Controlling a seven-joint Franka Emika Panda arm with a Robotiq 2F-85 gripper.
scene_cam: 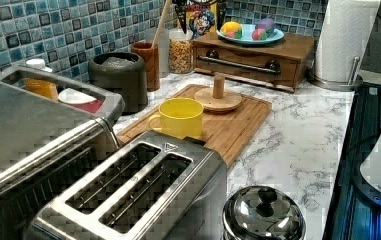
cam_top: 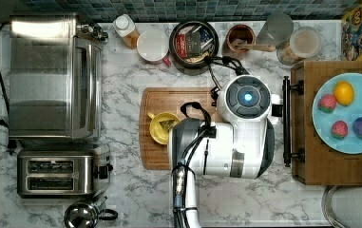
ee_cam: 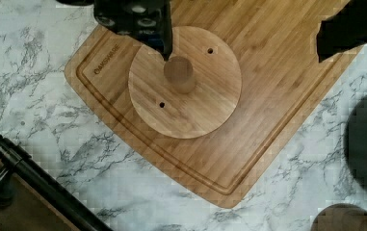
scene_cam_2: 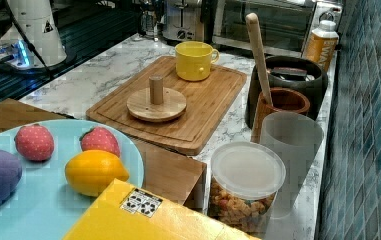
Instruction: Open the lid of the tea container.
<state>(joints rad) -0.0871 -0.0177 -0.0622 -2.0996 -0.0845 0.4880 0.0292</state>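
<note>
The lid (scene_cam_2: 156, 105) lies flat, knob up, on the cutting board (scene_cam_2: 208, 107), off the tea container (scene_cam_2: 305, 80), which stands open at the back of the marble table (scene_cam_2: 93, 70) by the tiled wall. The arm hangs above the board, and the claw's (ee_cam: 241, 33) fingers stand apart, clear of the lid's knob.

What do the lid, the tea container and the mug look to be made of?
Lid: pale wood, probably bamboo, matte; straight grain lines show, with a matching peg knob. Tea container: dark, matte, smooth and thick-walled; possibly ceramic or coated metal, hard to tell. Mug: yellow with a soft sheen, likely glazed ceramic.
</note>
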